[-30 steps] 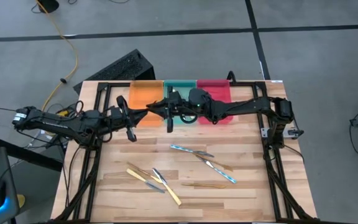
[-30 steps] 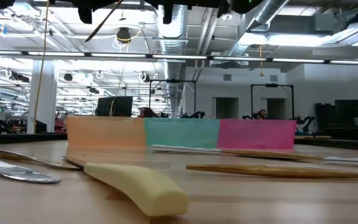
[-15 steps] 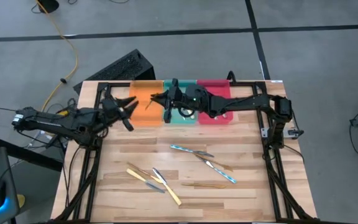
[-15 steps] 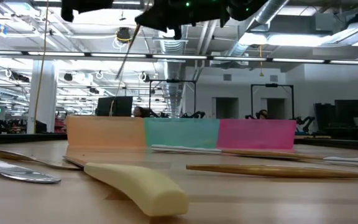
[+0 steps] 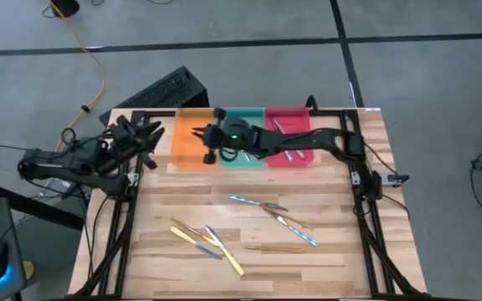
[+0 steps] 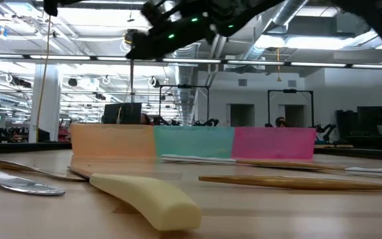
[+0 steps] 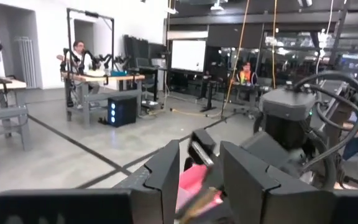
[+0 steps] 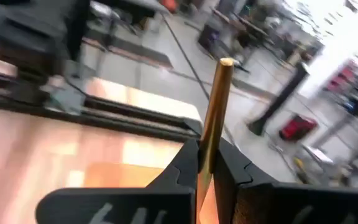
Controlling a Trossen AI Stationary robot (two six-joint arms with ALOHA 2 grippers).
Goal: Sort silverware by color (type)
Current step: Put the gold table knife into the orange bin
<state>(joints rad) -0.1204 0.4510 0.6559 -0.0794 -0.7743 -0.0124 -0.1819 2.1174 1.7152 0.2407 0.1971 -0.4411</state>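
Observation:
My right gripper [image 5: 202, 136] has reached across the far edge and hangs over the orange tray [image 5: 187, 146], shut on a thin bronze-gold utensil [image 6: 131, 89]. In the low view the utensil hangs almost upright above the orange tray [image 6: 111, 143]. My left gripper [image 5: 145, 138] is open and empty, drawn back at the table's left edge. More silverware lies flat on the table: silver pieces with bluish handles [image 5: 258, 202], yellow-handled ones [image 5: 224, 255] and thin gold ones [image 5: 276, 248]. A silver piece [image 5: 287, 140] lies in the red tray. My right gripper pinches the bronze-gold utensil's slim shaft [image 8: 207, 146] between its two fingers [image 8: 188, 158], lying across it. The utensil is lifted clear and hangs close to upright, its free end [image 6: 131, 119] pointing down over the orange tray.
Orange, green [image 5: 243, 117] and red [image 5: 299, 125] trays stand side by side along the far edge. A large pale yellow handle [image 6: 148, 199] lies close to the low camera. Bare wood lies between the trays and the scattered utensils.
My right gripper lowered the gold utensil over the orange tray; the utensil swung from slanted to nearly upright. My left arm pulled back toward the table's left edge.

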